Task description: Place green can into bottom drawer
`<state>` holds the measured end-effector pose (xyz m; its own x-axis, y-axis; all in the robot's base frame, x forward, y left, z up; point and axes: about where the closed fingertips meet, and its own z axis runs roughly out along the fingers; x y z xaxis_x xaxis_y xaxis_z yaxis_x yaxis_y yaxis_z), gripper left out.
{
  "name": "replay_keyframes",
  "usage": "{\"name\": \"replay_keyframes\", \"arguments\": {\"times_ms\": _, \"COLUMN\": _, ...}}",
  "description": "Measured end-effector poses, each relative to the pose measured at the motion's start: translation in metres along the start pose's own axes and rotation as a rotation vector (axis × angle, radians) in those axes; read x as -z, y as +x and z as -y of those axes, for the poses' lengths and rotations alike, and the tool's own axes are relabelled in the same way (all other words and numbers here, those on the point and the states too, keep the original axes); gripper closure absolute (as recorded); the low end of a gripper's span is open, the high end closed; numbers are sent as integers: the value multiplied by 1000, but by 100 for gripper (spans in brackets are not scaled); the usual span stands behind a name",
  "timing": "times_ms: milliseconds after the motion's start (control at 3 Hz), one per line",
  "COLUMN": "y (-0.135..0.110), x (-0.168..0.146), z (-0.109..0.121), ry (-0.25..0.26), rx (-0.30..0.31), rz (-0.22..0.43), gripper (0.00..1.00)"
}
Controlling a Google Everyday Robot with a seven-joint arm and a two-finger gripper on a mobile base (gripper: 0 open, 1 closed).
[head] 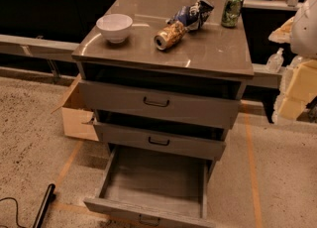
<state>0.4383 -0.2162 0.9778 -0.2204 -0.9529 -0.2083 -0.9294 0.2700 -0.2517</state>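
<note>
The green can (pixel 232 9) stands upright at the back right of the grey cabinet top (pixel 208 53). The bottom drawer (pixel 153 180) is pulled far out towards me and its inside is bare; its small dark handle (pixel 148 219) shows at the lower edge. The two shallower drawers above it are slightly out. My gripper (pixel 295 90) is a pale, blurred shape at the right edge, to the right of the cabinet and higher than its top, well apart from the can. A white arm part (pixel 306 21) shows above it.
On the cabinet top a gold-brown can (pixel 169 35) lies on its side, a blue-white snack bag (pixel 195 14) lies behind it, and a white bowl (pixel 114 26) sits at the left. A cardboard box (pixel 77 113) stands left of the cabinet. A black object (pixel 43 206) lies on the floor.
</note>
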Motion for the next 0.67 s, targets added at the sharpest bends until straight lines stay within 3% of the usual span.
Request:
{"name": "replay_keyframes", "arguments": {"times_ms": 333, "y": 0, "x": 0, "z": 0, "ry": 0, "rx": 0, "rz": 0, "gripper": 0}}
{"name": "replay_keyframes", "arguments": {"times_ms": 667, "y": 14, "x": -15, "z": 31, "ry": 63, "rx": -129, "rz": 91, "gripper": 0}}
